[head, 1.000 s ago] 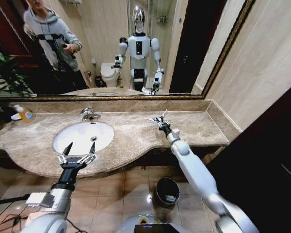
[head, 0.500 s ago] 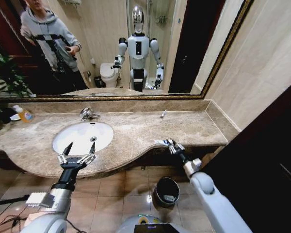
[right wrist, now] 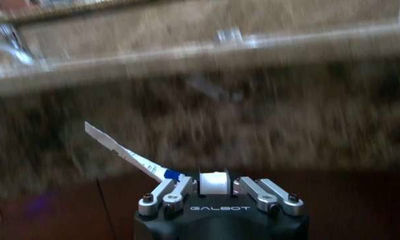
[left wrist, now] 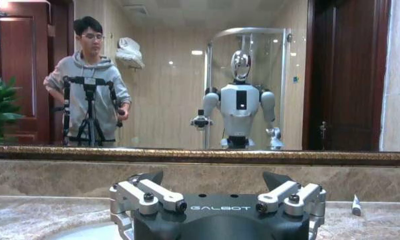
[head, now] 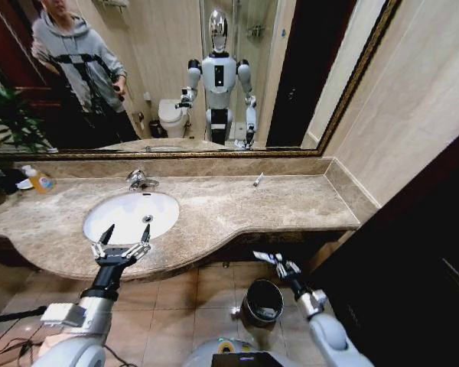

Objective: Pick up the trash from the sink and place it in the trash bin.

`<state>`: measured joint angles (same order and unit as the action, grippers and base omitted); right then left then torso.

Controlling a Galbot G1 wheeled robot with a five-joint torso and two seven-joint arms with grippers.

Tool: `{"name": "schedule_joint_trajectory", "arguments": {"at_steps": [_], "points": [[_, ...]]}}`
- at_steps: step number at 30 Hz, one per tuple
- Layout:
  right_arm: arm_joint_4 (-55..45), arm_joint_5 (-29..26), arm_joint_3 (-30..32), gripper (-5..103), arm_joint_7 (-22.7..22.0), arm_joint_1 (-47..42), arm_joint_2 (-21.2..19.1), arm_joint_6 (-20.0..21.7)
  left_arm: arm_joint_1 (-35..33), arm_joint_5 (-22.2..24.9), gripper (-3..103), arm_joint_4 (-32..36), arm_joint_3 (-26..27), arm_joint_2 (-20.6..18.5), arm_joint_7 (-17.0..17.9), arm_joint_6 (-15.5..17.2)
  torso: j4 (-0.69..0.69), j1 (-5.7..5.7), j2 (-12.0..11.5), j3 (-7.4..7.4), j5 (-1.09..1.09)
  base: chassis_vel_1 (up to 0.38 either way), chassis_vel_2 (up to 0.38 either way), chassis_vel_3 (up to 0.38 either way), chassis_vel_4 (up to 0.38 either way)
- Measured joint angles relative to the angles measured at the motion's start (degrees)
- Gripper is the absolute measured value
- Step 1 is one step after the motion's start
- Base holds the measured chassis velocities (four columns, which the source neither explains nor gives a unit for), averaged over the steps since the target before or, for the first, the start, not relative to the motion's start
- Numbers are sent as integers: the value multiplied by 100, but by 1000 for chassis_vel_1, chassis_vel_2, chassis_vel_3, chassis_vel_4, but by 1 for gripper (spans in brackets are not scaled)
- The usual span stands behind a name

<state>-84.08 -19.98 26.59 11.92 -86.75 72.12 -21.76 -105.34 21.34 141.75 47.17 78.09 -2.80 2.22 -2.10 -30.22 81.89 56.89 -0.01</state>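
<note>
- Trash run nears its drop: the right gripper point(head: 279, 262), above the counter a second ago, has dropped below the marble edge and now hangs just above and beside the trash bin point(head: 263, 300) on the floor.
- Its fingers point(right wrist: 175, 188) are pinched on a small white tube point(right wrist: 211, 183), with a white flat strip point(right wrist: 120, 151) trailing off one side.
- Release over the bin looks like the step in hand; the load sits slightly off the bin's mouth.
- Another white tube point(head: 257, 180) lies on the counter, well above and behind that gripper.
- The left gripper point(head: 122, 245) hovers spread and empty at the near rim of the sink point(head: 107, 218).
</note>
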Motion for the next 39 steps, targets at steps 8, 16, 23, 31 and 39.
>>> {"name": "schedule_joint_trajectory", "arguments": {"at_steps": [8, 16, 23, 31, 39], "points": [[1654, 327, -85, 22, 122, 470, 237, -382, 0, 0, 100, 0, 0, 0, 0, 0, -1, -1, -1, 1, 1, 0, 0, 0, 0], [3256, 357, -135, 22, 498, 1131, 512, -362, 0, 0, 100, 0, 0, 0, 0, 0, 0, -1, -1, 1, -1, 0, 0, 0, 0], [4992, 670, -8, 22, 328, 2279, 1056, -570, 0, 0, 100, 0, 0, 0, 0, 0, -1, -1, -1, 1, 1, 0, 0, 0, 0], [6020, 739, 127, 22, 329, 2915, 1187, 163, 0, 0, 100, 0, 0, 0, 0, 0, -1, -1, -1, 1, 0, 0, 0, 0, 0], [6031, 445, 87, 22, 274, 2982, 1058, 604, 0, 0, 100, 0, 0, 0, 0, 0, -1, -1, -1, 1, 0, 0, 0, 0, 0]]}}
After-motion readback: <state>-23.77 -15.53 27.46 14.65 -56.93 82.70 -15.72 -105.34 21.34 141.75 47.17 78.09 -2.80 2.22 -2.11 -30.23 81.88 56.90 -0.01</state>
